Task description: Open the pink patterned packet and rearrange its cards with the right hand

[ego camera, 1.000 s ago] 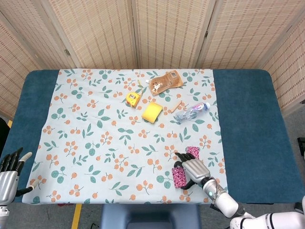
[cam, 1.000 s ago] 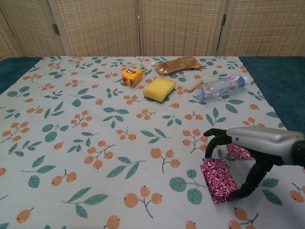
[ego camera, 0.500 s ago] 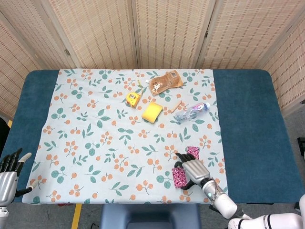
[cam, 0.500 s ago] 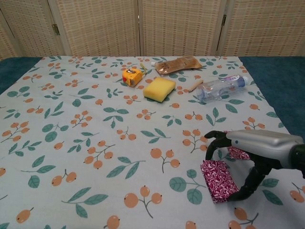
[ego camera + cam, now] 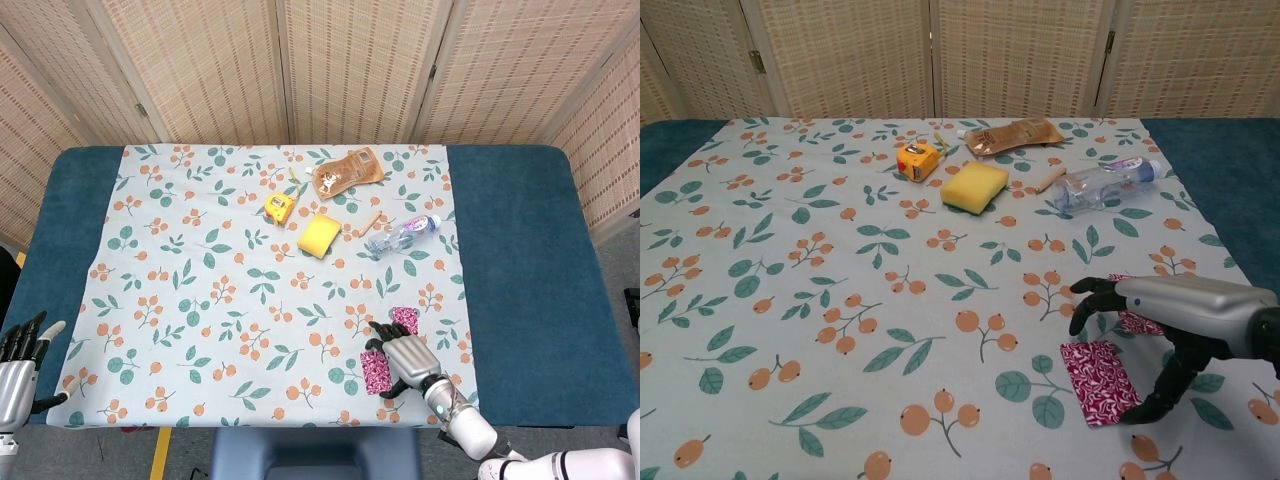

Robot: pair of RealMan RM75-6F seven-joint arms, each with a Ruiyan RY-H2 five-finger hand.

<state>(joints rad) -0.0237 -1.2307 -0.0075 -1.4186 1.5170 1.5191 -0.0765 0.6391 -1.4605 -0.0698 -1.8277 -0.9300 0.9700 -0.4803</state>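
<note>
While flat, the glossy pink patterned packet (image 5: 1098, 381) seemingly touches the metallic right hand (image 5: 1160, 312).

Pink patterned packet (image 5: 1097, 381) flat on the cloth, second pink piece (image 5: 1137, 320) just behind

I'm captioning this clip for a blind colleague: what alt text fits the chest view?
The robot's right hand arches over a pink patterned packet lying flat on a floral tablecloth, its thumb tip planted beside the packet's near right corner. Further back lie a yellow sponge, an orange tape measure, a brown pouch and a clear bottle on its side.
</note>
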